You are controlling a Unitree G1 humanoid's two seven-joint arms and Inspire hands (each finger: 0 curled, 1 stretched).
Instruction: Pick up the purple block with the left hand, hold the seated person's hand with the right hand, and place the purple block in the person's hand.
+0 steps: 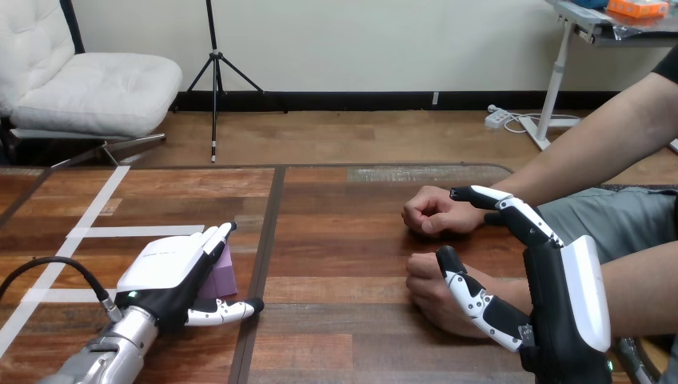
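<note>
**Left hand on block, right hand over person's near wrist**

The left arm (104, 356) comes in from the bottom left corner. The left hand (172, 272) lies on the table (344, 240), just below a strip of white tape (136, 232). Its fingers (214, 238) are nearly straight and rest along the left side and top of the purple block (224, 276). Its thumb (224, 310) stretches right along the block's near side, and I cannot tell whether it touches. The block sits flat on the wood between fingers and thumb, left of the table's dark centre seam.

Right of the seam are the person's two hands, both curled into loose fists on the table: a far hand (430, 214) and a near hand (428, 292), close together but apart.

The right hand (556, 320) rises from the bottom right corner over the near wrist, spread wide and closed on nothing. Its thumb (468, 292) is in the air well above the near hand. Its fingers (512, 210) reach out over the far wrist, slightly bent, and I cannot tell whether they touch it
</note>
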